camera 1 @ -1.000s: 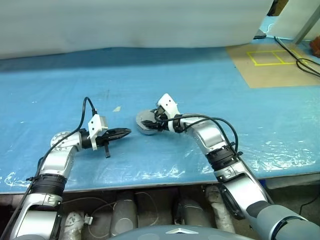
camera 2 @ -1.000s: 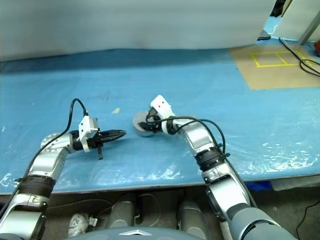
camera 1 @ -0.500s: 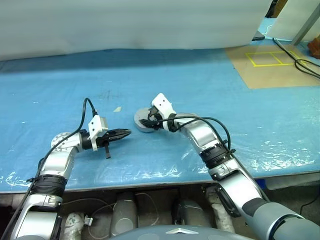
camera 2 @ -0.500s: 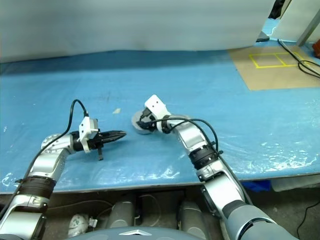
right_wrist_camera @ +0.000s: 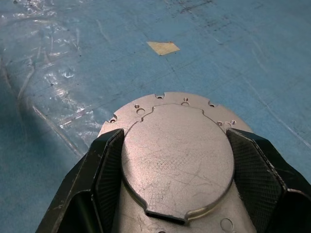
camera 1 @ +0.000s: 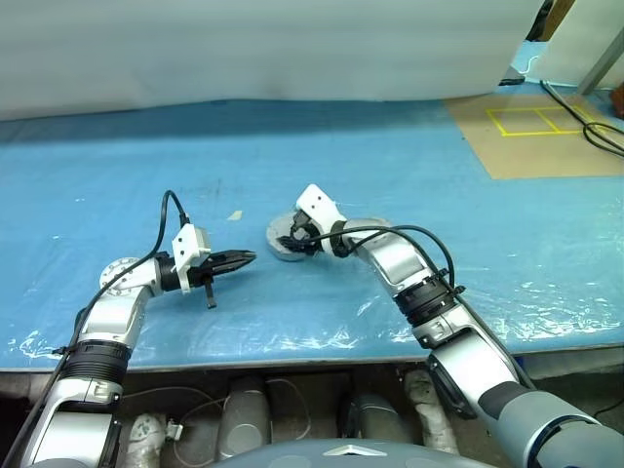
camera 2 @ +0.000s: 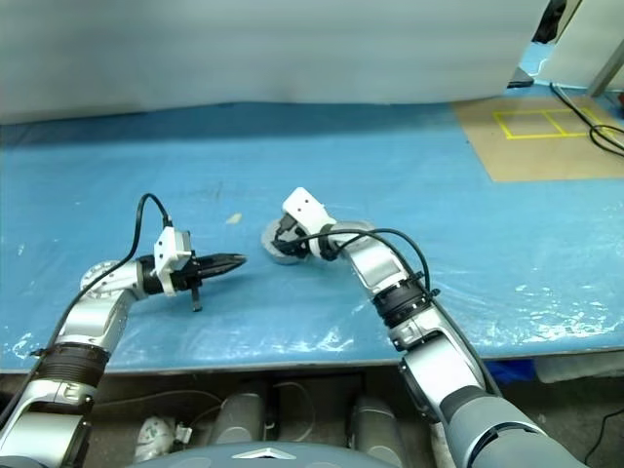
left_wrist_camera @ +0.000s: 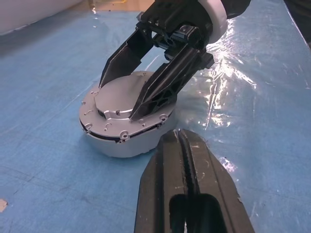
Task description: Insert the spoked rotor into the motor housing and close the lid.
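The round grey motor housing sits on the blue sheet at mid-table. A flat round lid lies on top of it, seated in the shaped recess of the housing's top plate. My right gripper reaches in from the right, angled down, its two pads pressed against opposite edges of the lid. The left gripper hovers just left of the housing, shut and empty, its tip pointing at it. The spoked rotor is hidden.
A scrap of tan tape lies on the sheet behind the left gripper. A brown board with a yellow taped square and black cables sit at the back right. The table's front edge runs close below both arms.
The right wrist has rolled slightly while staying on the lid. The left arm and the housing have not moved; the camera shifted a little.
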Tool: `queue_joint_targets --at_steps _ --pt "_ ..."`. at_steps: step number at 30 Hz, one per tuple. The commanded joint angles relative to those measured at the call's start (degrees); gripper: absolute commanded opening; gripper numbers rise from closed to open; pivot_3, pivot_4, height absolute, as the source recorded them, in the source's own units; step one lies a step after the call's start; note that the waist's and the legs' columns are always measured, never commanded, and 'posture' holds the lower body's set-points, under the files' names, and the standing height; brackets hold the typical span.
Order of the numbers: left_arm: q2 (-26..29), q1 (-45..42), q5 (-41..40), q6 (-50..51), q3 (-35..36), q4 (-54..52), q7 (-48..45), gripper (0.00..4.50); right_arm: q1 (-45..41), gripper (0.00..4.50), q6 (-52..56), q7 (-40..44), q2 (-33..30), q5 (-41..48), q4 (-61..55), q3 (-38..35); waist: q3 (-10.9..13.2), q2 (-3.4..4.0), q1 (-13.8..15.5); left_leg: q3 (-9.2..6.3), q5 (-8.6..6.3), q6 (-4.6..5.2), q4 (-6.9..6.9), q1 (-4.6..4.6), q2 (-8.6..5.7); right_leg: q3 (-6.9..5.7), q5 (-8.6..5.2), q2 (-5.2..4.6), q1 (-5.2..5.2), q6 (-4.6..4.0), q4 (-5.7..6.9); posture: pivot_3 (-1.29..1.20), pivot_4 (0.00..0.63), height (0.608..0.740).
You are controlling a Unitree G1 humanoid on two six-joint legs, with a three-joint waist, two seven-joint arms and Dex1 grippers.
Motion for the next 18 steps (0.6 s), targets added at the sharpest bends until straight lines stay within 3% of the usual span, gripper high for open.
queue_joint_targets --at_steps 1,7,18 --pt "-0.3 -0.7 -0.7 -1.1 1.2 -0.4 0.3 0.05 2.2 2.97 7.8 -2.3 0.5 -1.7 7.6 0.3 0.0 -0.01 -0.1 0.01 0.0 0.0 0.0 -0.03 0.0 0.02 0.13 0.02 -0.03 -0.22 0.0 0.0 0.15 0.74" --pt "-0.1 -0.2 -0.9 -0.8 1.4 -0.8 0.4 0.05 -1.3 2.97 11.1 -7.1 4.2 -1.0 12.2 -4.5 -0.1 -0.04 -0.7 0.06 0.0 -0.01 -0.08 -0.06 0.01 0.12 0.13 0.05 -0.16 -0.23 -0.01 0.0 0.15 0.74" --pt "0.0 -0.6 -1.0 -0.6 1.4 -0.8 0.4 0.05 -2.3 2.97 8.4 -15.5 4.9 -5.4 22.7 -1.5 -0.4 0.15 0.0 0.05 -0.16 0.19 -0.47 0.59 -0.22 0.27 -0.11 -0.04 -0.08 0.18 -0.11 0.0 0.15 0.74"
